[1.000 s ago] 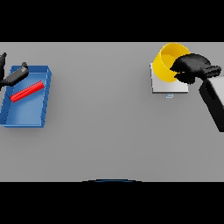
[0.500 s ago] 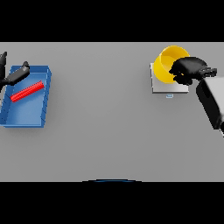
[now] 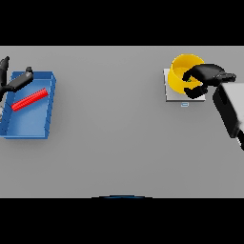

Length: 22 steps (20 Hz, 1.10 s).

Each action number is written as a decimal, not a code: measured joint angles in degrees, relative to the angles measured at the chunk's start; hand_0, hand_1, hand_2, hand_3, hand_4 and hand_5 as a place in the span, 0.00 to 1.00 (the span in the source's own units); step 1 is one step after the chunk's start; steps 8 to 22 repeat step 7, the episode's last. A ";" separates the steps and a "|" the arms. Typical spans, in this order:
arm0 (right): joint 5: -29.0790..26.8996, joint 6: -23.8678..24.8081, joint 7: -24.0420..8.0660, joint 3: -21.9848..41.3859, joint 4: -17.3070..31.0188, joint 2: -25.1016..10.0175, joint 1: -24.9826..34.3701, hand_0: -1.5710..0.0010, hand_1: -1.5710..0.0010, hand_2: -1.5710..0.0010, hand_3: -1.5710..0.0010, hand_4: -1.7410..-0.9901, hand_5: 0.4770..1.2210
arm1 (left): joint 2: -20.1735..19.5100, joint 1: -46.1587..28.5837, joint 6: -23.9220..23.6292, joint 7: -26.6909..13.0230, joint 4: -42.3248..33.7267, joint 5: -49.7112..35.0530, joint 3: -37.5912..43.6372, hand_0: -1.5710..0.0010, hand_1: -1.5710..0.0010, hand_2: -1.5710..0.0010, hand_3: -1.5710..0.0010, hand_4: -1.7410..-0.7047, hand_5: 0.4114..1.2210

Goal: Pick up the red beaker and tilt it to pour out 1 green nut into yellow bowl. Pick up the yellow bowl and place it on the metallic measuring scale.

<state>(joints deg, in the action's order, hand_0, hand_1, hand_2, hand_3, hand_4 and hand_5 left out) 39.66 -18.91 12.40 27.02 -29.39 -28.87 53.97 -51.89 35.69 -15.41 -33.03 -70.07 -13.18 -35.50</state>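
One hand (image 3: 204, 78) lets go of yellow bowl (image 3: 181, 72) on scale (image 3: 172, 95).

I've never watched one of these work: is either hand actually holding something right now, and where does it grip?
The right hand has let go of the right rim of the yellow bowl, which sits on the scale. The left hand holds nothing.

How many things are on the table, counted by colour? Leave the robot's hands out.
Red: 1, beaker
Blue: 1, tray
Yellow: 1, bowl
Green: 1, nut in the bowl
Metallic: 1, scale
Total: 5
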 measured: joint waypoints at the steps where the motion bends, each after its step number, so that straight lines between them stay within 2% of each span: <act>1: 0.10 -0.05 0.26 0.14 0.27 0.35 0.21 0.87 0.88 0.79 0.68 0.49 0.39 | 0.09 0.03 0.27 0.00 0.45 -0.24 0.13 1.00 1.00 1.00 1.00 0.90 0.40; 3: 0.61 0.00 2.06 0.84 0.41 0.19 -0.05 0.92 0.93 0.84 0.72 0.53 0.36 | 0.55 0.45 0.05 -0.49 0.75 -0.21 0.15 1.00 1.00 1.00 1.00 0.90 0.40; 7: 1.51 -0.31 1.58 1.47 1.97 0.87 0.95 0.97 0.97 0.93 0.78 0.58 0.34 | 0.51 0.43 -0.47 -0.31 0.07 -0.56 0.51 1.00 1.00 1.00 1.00 0.89 0.40; 22: 1.51 -0.31 1.58 1.47 1.97 0.87 0.95 0.97 0.97 0.93 0.78 0.58 0.34 | 0.51 0.43 -0.47 -0.31 0.07 -0.56 0.51 1.00 1.00 1.00 1.00 0.89 0.40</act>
